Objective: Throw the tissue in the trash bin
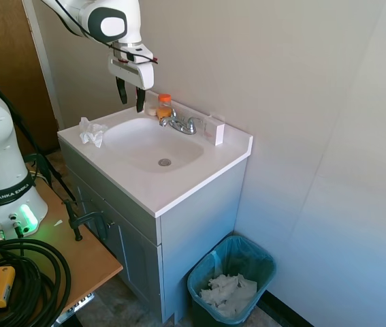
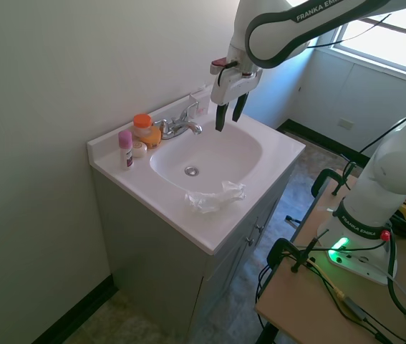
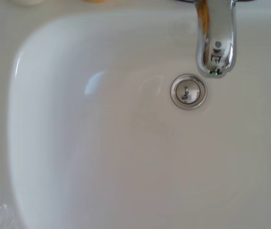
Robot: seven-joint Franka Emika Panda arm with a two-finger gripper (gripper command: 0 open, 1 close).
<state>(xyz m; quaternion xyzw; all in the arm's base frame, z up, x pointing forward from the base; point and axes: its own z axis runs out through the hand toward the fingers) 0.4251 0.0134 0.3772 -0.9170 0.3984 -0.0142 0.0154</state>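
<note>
Claw (image 1: pixel 131 94) open and empty above sink (image 1: pixel 199 178); crumpled white paper in trash bin (image 1: pixel 261 259).

One tissue (image 1: pixel 92 131), one trash bin (image 1: pixel 263 262), one faucet (image 1: pixel 179 123)

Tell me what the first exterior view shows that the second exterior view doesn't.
Only the first exterior view shows the trash bin on the floor beside the vanity, with white paper heaped inside. Only the second shows a small pink-capped bottle at the counter's back corner. Both show the tissue lying on the counter at the basin's front edge, the faucet, the orange-capped bottle, and the gripper hanging above the sink, jaws open and empty.
</note>
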